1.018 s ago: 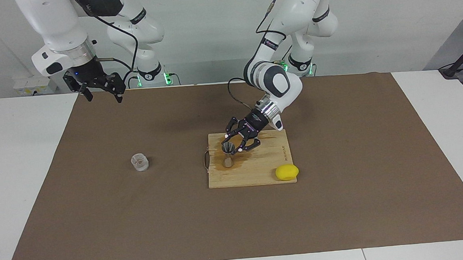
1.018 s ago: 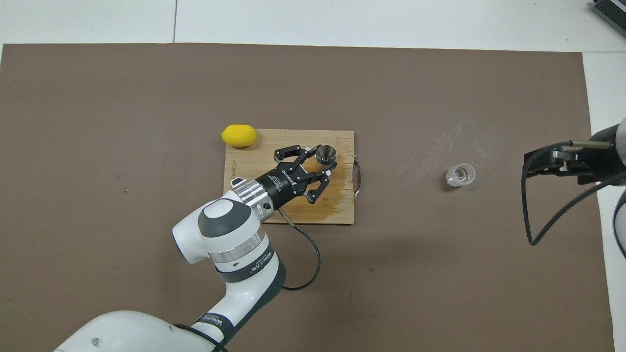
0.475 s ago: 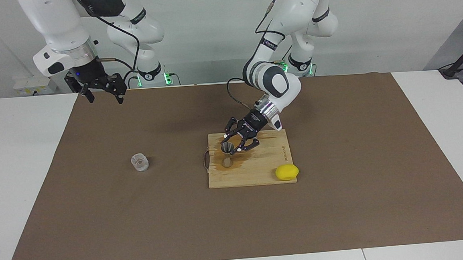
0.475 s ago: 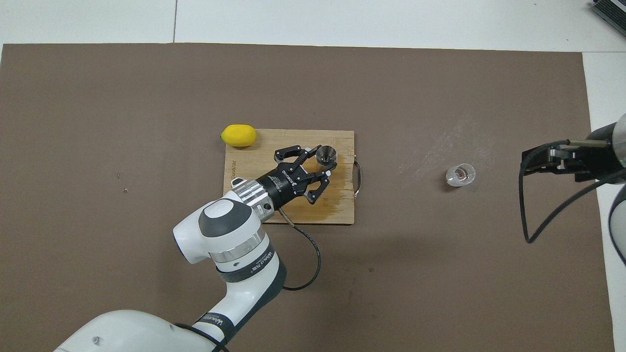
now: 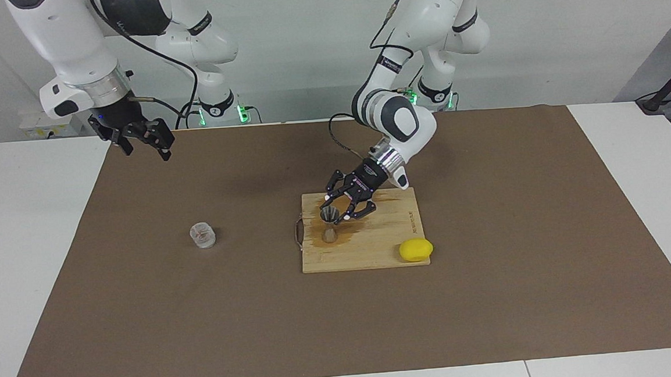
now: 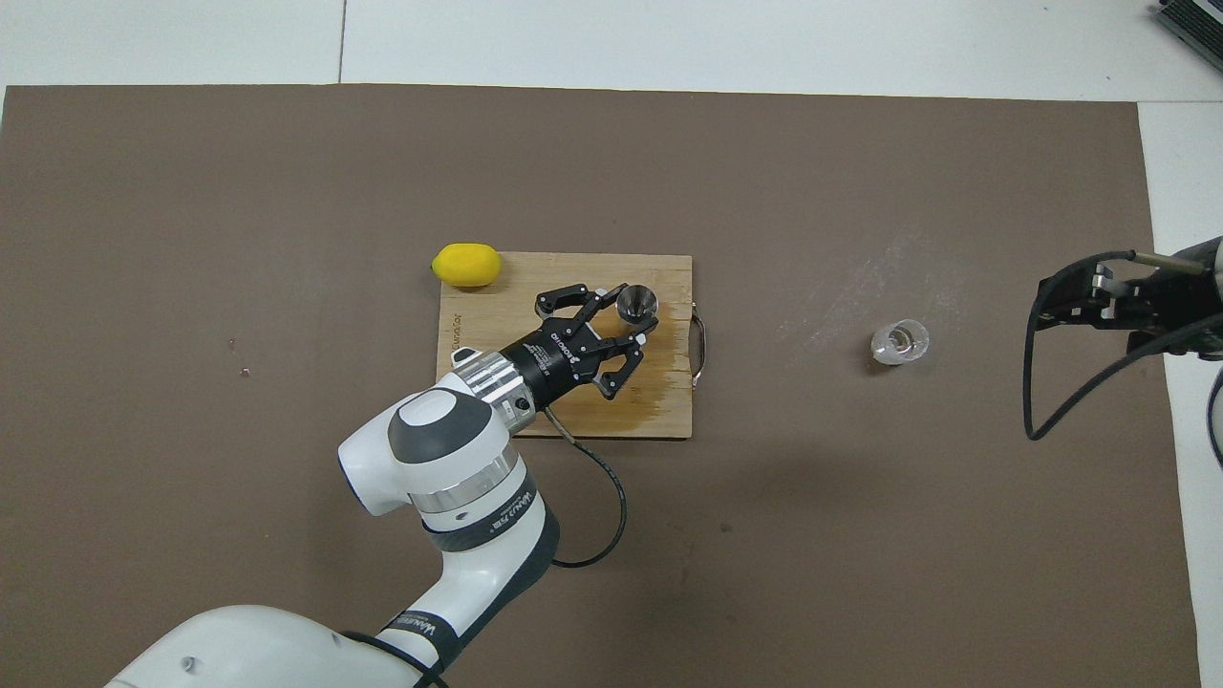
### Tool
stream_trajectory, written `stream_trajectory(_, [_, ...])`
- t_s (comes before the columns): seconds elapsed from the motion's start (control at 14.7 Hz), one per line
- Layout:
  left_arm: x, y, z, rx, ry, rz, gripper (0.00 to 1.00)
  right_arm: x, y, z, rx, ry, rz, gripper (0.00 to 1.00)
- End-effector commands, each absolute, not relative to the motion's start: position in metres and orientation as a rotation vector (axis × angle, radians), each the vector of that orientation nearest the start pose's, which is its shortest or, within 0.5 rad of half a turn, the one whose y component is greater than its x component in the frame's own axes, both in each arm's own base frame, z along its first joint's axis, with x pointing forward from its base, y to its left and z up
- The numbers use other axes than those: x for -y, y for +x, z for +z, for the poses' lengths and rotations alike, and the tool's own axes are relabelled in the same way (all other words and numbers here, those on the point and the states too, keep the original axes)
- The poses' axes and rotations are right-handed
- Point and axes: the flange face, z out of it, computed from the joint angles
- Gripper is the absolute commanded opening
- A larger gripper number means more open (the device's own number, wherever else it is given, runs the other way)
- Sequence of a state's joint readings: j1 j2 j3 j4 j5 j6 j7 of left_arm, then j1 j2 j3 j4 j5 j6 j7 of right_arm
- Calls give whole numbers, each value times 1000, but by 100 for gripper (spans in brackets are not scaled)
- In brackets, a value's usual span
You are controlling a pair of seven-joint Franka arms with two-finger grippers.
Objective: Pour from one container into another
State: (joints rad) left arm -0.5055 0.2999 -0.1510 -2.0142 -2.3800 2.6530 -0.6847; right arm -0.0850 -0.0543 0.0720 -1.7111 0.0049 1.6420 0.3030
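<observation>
Since a second ago only the right end effector has shifted, drifting toward the edge of the brown mat at its own end of the worktop and hanging in the air with fingers spread and empty. Opposite, the left end effector sits closed around the steel jigger on the cutting board, gripping it. Well apart stands the glass cup, untouched. Pouring looks not yet begun, I'd say.
</observation>
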Motion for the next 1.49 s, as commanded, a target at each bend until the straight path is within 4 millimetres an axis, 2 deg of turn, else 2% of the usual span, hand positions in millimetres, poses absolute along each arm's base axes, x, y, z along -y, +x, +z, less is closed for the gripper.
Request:
stream_trajectory(0.0, [349, 486, 305, -1802, 822, -768, 100, 21, 545, 563, -735, -2980, 66, 79])
stream_trajectory(0.14, [349, 486, 305, -1804, 822, -767, 100, 33, 554, 543, -963, -2850, 98, 78])
stream_trajectory(0.2, [350, 485, 306, -1801, 825, -769, 100, 39, 561, 532, -1086, -2802, 81, 82])
stream_trajectory(0.27, [350, 486, 308, -1800, 821, -767, 100, 43, 567, 518, -1208, -2749, 97, 100])
stream_trajectory(0.47, [348, 486, 318, -1798, 818, -752, 100, 60, 577, 484, -1440, -2460, 257, 100])
stream_trajectory(0.61, [349, 480, 341, -1811, 812, -721, 100, 72, 582, 456, -1617, -2304, 275, 100])
stream_trajectory(0.81, [340, 476, 383, -1814, 767, -689, 100, 74, 593, 413, -1741, -2103, 360, 100])
stream_trajectory(0.88, [337, 479, 390, -1805, 764, -681, 100, 80, 597, 399, -1770, -2053, 373, 94])
stream_trajectory(0.95, [338, 483, 396, -1773, 827, -654, 100, 84, 600, 386, -1814, -1999, 401, 93])
stream_trajectory(1.09, [334, 491, 400, -1715, 966, -597, 100, 87, 600, 371, -1875, -1946, 440, 93])
stream_trajectory(1.22, [326, 501, 403, -1660, 1038, -582, 100, 105, 595, 355, -1929, -1870, 494, 93])
stream_trajectory(1.36, [320, 510, 408, -1595, 1136, -559, 100, 114, 584, 335, -1959, -1796, 557, 94])
stream_trajectory(1.42, [316, 515, 410, -1574, 1169, -549, 100, 119, 580, 331, -1970, -1753, 574, 94])
